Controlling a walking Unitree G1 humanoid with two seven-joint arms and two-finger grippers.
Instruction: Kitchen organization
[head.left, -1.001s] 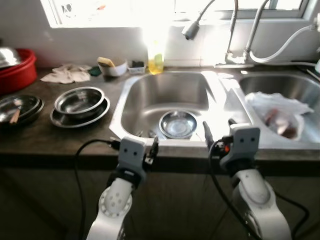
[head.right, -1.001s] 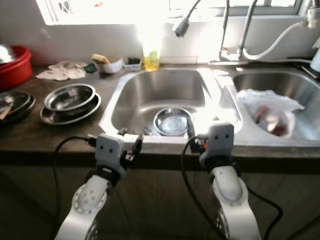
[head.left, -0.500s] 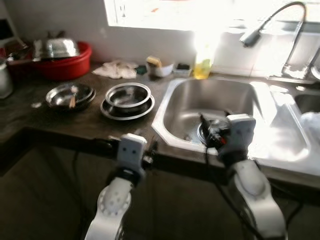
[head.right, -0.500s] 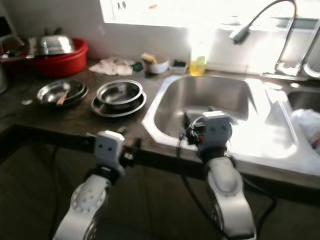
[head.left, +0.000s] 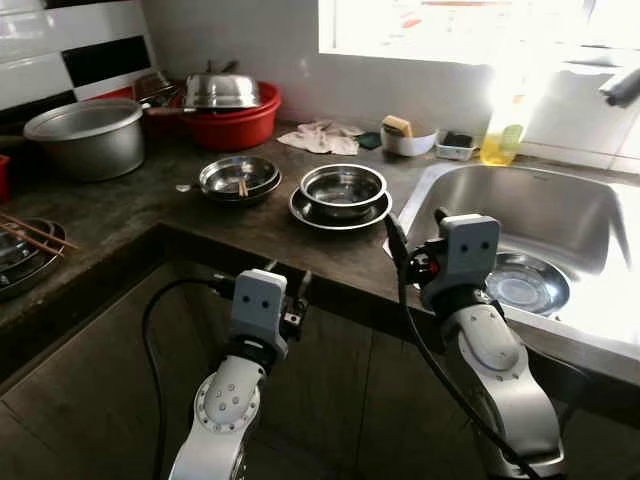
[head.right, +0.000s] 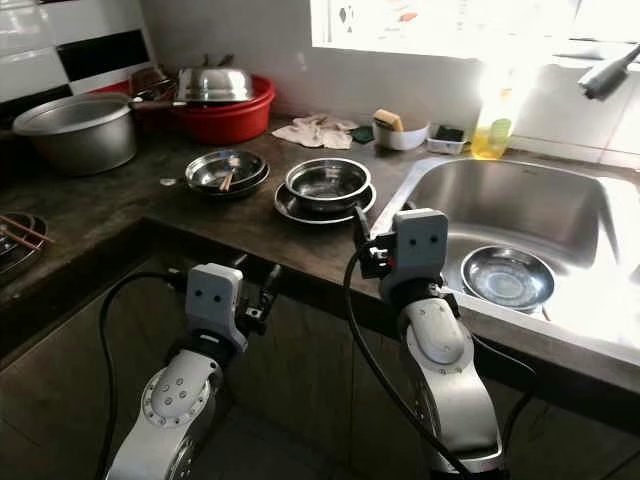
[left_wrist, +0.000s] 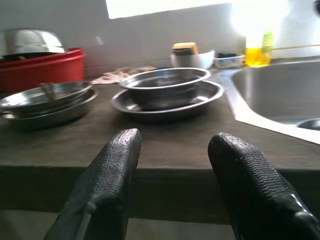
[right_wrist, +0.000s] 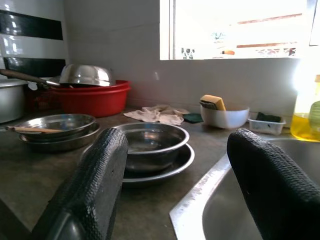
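Left of the steel sink (head.left: 600, 215), along the dark counter (head.left: 150, 215), the kitchenware runs in a row. Farthest from the sink, at the counter's near left corner, a plate with chopsticks (head.left: 20, 245) lies flat. Behind it, by the tiled wall, stands a large grey pot (head.left: 85, 135). Next toward the sink sits a red basin (head.left: 235, 125) holding an upturned steel bowl (head.left: 222, 90). In front of the basin rests a shallow steel dish (head.left: 238, 178) with a small stick in it. Just beside that, nearer the sink, a steel bowl (head.left: 343, 187) sits on a steel plate (head.left: 340, 212). Behind them a crumpled white cloth (head.left: 322, 138) lies by the wall, then a white cup with a sponge (head.left: 408, 138), a small tray (head.left: 457, 148) and a yellow soap bottle (head.left: 502, 135) at the sink's back corner. Inside the sink lies a round steel bowl (head.left: 525, 283).

The left gripper (left_wrist: 175, 175) is just above the counter's front edge, left of the sink; its fingers (left_wrist: 107, 185) stand wide apart and hold nothing. The right gripper (right_wrist: 180, 185) is raised well above counter height, at the sink's left rim, aimed toward the bowl on the plate; its fingers (right_wrist: 95, 180) are also spread wide, empty, touching nothing.
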